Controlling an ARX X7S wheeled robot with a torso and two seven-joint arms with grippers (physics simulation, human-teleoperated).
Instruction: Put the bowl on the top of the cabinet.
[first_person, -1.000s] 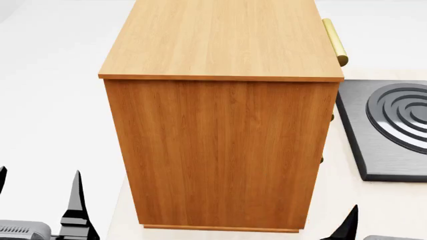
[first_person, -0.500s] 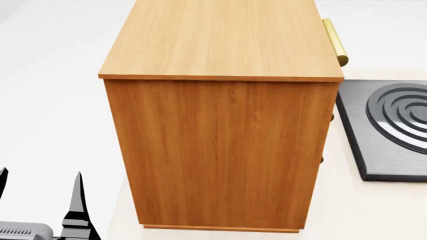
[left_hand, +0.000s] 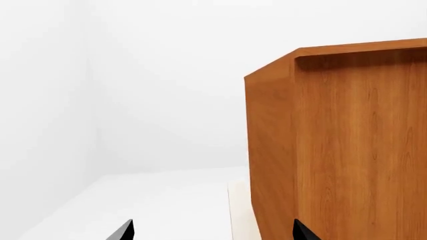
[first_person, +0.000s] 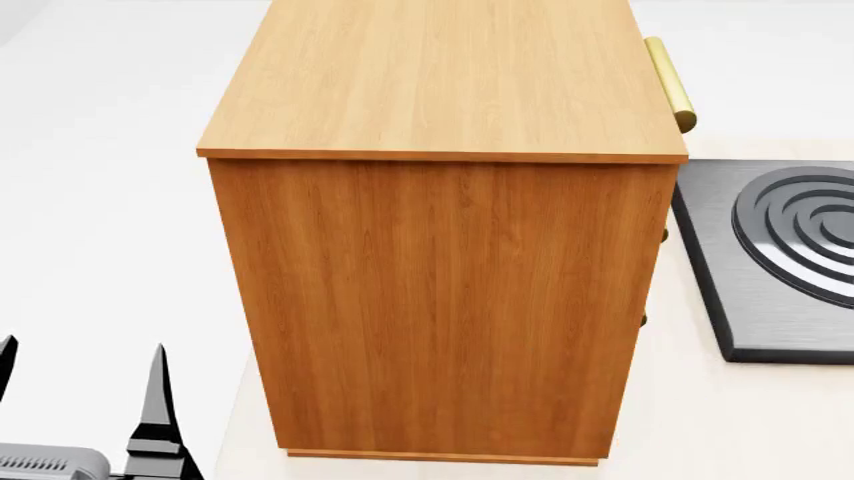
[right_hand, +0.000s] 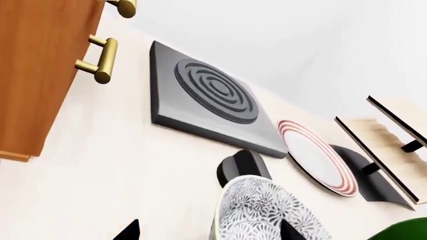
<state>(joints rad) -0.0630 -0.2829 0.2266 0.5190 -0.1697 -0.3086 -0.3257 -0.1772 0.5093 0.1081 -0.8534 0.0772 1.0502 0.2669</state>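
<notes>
The cabinet stands upright on the pale counter, filling most of the head view, its lighter flat top bare and its orange-brown side panel facing the camera. A brass bar handle juts from its right-hand face, and just beside that face lies a dark grey hob plate with concentric rings. The left gripper sits low at the corner of the head view, to the left of the cabinet and apart from it; its black jaws stand apart with nothing between them, and the left wrist view shows the same two tips wide apart, with the cabinet's corner near them. The right gripper does not show in the head view. In the right wrist view the bowl rests on the counter close below the camera, white with a fine grey floral pattern, and one side of its rim lies between the two dark jaw tips (one tip outside the bowl, the other over its inside); whether they touch it cannot be told, but they are spread. Beyond the bowl sit the hob plate, a red-striped white plate and a pale wooden rack, with two brass handles on the cabinet front near the hob plate.
</notes>
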